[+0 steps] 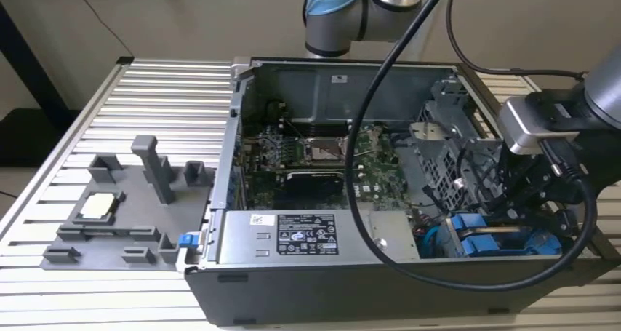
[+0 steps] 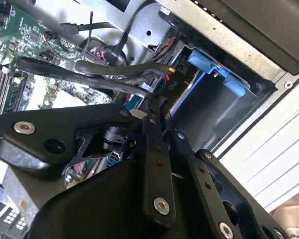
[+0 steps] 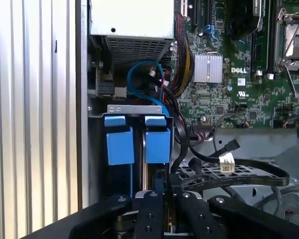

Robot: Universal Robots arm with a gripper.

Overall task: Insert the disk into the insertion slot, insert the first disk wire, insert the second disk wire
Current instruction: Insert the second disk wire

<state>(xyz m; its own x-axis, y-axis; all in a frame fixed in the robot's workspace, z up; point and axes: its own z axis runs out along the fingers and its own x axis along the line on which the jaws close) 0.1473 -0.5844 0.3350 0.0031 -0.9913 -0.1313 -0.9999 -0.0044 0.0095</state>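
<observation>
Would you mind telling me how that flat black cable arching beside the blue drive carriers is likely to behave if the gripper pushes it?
The flat black cable sags in a long curve, so it is probably floppy and would bend aside. It looks thin, so likely light. Lying among other wires near the blue drive carriers, it may spring back or snag near the gripper.

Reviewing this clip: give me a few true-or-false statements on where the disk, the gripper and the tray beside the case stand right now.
1. The blue-framed disk sits inside the computer case. True.
2. The gripper hovers over the grey tray. False: it is inside the case, at the insertion slot.
3. The grey tray lies outside the case, to the exterior view's left. True.
4. The case's side panel is closed. False: it is open, with the motherboard exposed.
</observation>
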